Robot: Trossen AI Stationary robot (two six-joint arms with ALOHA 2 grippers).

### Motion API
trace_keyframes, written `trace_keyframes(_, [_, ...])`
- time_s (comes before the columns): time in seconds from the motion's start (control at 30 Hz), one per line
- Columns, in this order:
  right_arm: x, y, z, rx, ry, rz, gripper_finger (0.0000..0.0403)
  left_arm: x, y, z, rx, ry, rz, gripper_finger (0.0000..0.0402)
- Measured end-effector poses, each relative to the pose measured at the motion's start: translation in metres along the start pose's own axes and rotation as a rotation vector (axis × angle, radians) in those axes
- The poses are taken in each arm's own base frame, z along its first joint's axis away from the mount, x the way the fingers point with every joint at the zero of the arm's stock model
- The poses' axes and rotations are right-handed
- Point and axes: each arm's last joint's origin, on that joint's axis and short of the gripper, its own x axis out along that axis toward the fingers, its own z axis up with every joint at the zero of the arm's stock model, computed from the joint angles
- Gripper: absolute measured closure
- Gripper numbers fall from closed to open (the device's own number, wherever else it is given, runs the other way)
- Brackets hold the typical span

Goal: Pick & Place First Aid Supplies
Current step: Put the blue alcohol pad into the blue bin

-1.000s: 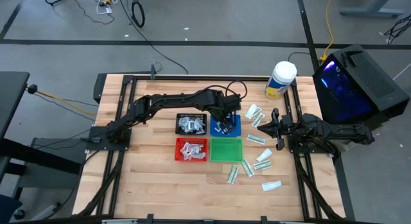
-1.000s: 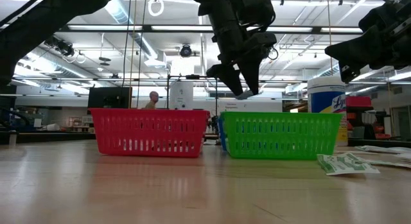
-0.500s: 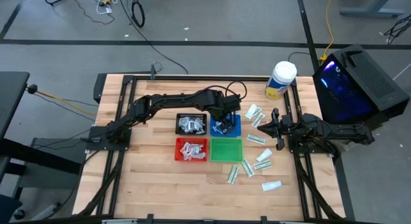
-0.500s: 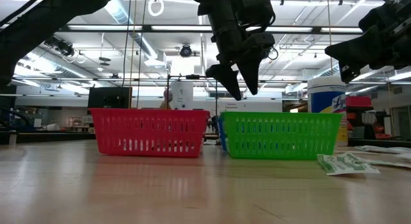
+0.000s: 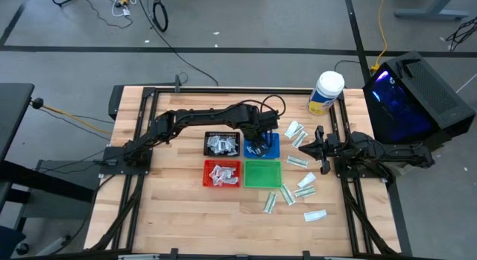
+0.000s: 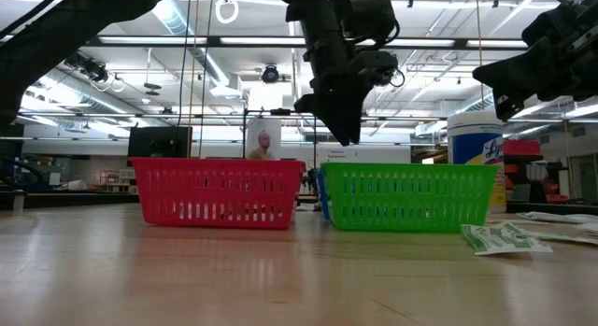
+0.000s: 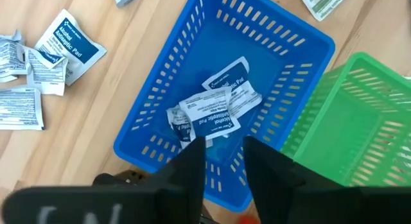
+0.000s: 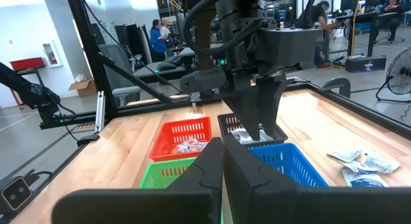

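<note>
The left gripper (image 5: 257, 144) hung over the blue tray (image 5: 271, 148), above its rim and clear of the contents. In the left wrist view its two fingers (image 7: 192, 169) stood a narrow gap apart with nothing between them. Several squarish white-and-blue packets (image 7: 215, 108) lay in a loose pile on the blue tray's floor, directly below the fingertips and not touching them. In the low view the gripper (image 6: 341, 120) pointed down, above and behind the green tray (image 6: 408, 195).

The right gripper (image 5: 319, 147) waited near the table's right edge, raised above the surface. In the right wrist view its fingers (image 8: 221, 163) were pressed together and empty.

Tray layout, high view:
- Black tray (image 5: 208, 144), left of the blue tray, held white packets.
- Red tray (image 5: 208, 174), in front of the black tray, held white packets.
- Green tray (image 5: 262, 173), in front of the blue tray; no contents were visible.

Loose supplies lay on the bare table to the right of the trays. Green packets (image 5: 297, 130) lay between the blue tray and the right gripper. Further packets (image 5: 305, 191) lay right of the green tray, with one (image 5: 315, 214) nearest the front edge. In the left wrist view, more blue-print packets (image 7: 64, 47) lay on the wood beside the blue tray. A jar (image 5: 326, 92) stood at the far right corner of the table.
</note>
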Motion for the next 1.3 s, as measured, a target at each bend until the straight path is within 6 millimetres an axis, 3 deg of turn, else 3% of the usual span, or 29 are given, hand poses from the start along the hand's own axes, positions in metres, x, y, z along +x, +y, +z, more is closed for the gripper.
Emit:
trace_keyframes(0.53, [0.000,0.000,0.000,0.000,0.000,0.000,0.0385,0.000,0.000,0.000,0.001,0.006,-0.004,0.0394])
trace_keyframes(0.83, [0.000,0.000,0.000,0.000,0.000,0.000,0.0385,-0.001,-0.005,-0.004,0.038,0.018,-0.008,0.0397])
trace_keyframes(1.3, [0.000,0.000,0.000,0.000,0.000,0.000,0.0385,-0.057,0.001,-0.016,0.045,-0.102,-0.025,0.0399])
